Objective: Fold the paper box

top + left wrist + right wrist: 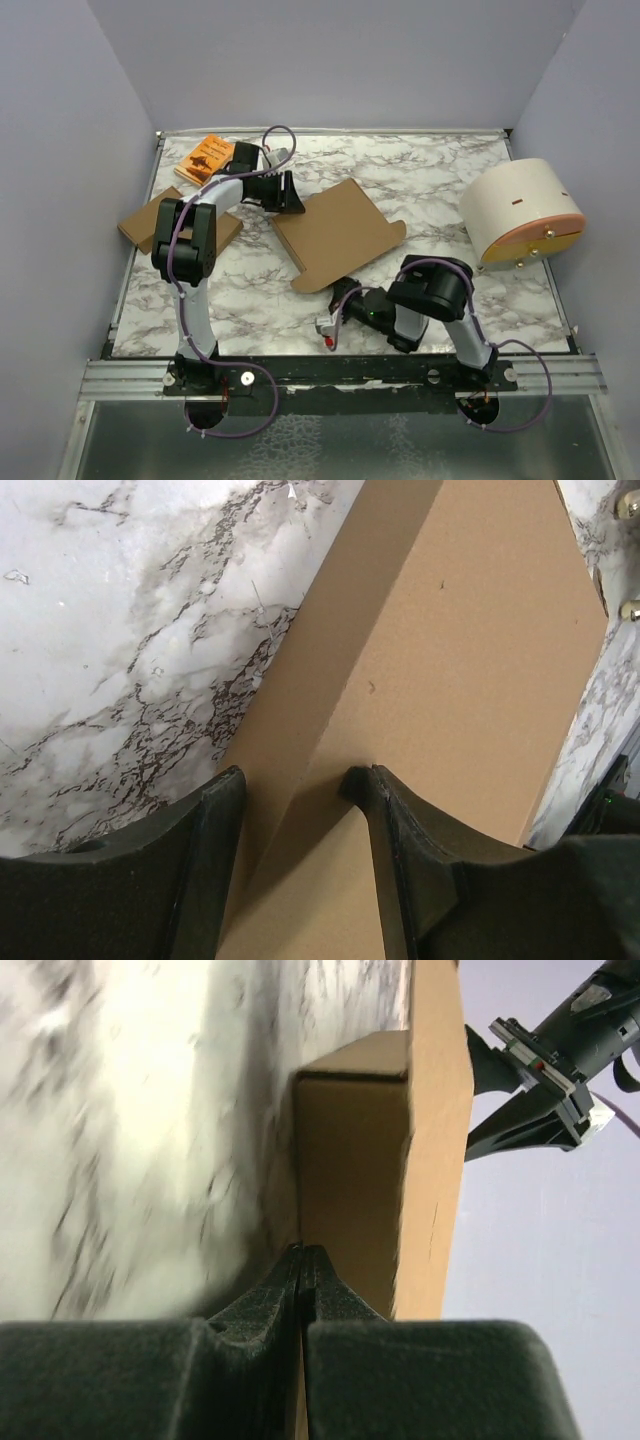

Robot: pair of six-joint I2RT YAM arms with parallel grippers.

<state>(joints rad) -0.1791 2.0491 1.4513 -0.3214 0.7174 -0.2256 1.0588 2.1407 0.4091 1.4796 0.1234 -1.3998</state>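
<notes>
The paper box point(335, 232) is a brown cardboard piece lying in the middle of the marble table, partly folded with a raised side wall. My left gripper point(290, 195) is open at its far left corner. In the left wrist view the fingers point(400, 850) straddle the cardboard point(470, 650), one on each side of a fold line. My right gripper point(338, 293) is at the box's near edge. In the right wrist view its jaws point(302, 1252) are shut with nothing between them, with the upright wall point(350, 1150) just ahead.
A second brown cardboard piece point(138, 222) lies at the left under my left arm. A small orange book point(205, 157) sits at the back left. A large white round object point(520, 212) stands at the right edge. Grey walls surround the table.
</notes>
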